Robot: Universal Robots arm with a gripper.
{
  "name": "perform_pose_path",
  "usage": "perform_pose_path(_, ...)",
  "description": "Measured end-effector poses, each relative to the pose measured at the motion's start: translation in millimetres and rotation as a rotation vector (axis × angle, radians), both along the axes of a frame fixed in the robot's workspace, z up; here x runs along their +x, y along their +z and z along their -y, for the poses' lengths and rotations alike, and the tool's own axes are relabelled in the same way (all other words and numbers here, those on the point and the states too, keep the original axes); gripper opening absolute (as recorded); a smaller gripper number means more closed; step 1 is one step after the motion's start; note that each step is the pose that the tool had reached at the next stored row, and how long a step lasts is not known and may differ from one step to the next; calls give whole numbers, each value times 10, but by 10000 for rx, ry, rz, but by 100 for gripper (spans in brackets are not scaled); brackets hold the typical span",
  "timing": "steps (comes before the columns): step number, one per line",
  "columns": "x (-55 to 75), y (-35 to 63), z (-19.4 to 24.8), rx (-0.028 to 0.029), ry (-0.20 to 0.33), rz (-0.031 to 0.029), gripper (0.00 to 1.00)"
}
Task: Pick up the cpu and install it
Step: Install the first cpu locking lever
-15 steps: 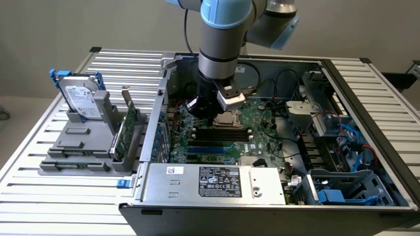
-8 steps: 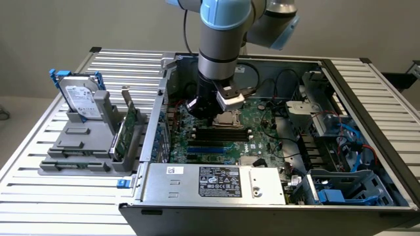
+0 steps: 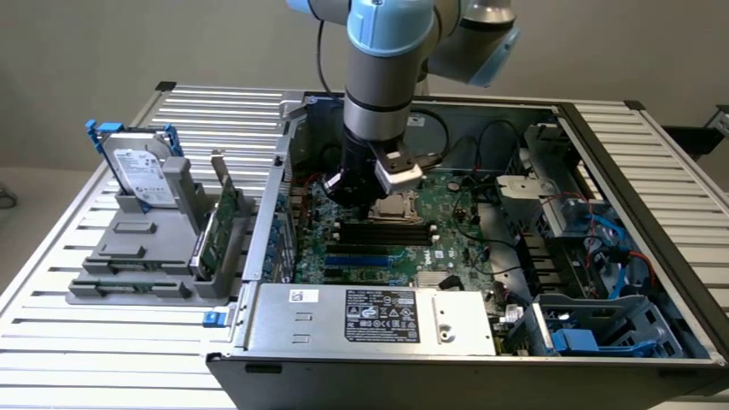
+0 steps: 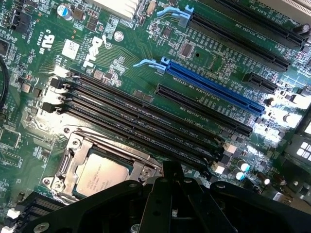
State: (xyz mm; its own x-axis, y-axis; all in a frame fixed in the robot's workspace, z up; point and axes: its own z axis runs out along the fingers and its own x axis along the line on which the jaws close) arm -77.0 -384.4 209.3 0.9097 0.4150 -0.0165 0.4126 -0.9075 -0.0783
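The cpu (image 4: pixel 103 175) lies seated in its socket (image 4: pixel 73 150) on the motherboard (image 4: pixel 146 48), apparently already installed. The gripper (image 4: pixel 170 182) hovers just above it, fingers clenched on nothing, so the chip rests by itself.

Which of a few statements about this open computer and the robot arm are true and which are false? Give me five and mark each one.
1. The cpu lies in the socket on the green board. True.
2. The tool is over the gray stand outside the case. False: it is inside the computer case, just above the socket.
3. The hard drive stands upright in the gray stand, on the exterior view's left. True.
4. The long blue slot has a card in it. False: it is empty.
5. The tool grips the hard drive. False: it is shut, away from the drive.
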Motion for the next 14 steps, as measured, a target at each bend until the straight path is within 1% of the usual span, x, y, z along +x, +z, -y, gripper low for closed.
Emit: perform_pose_path(14,-10,-47,-47,5,-50,-3,11)
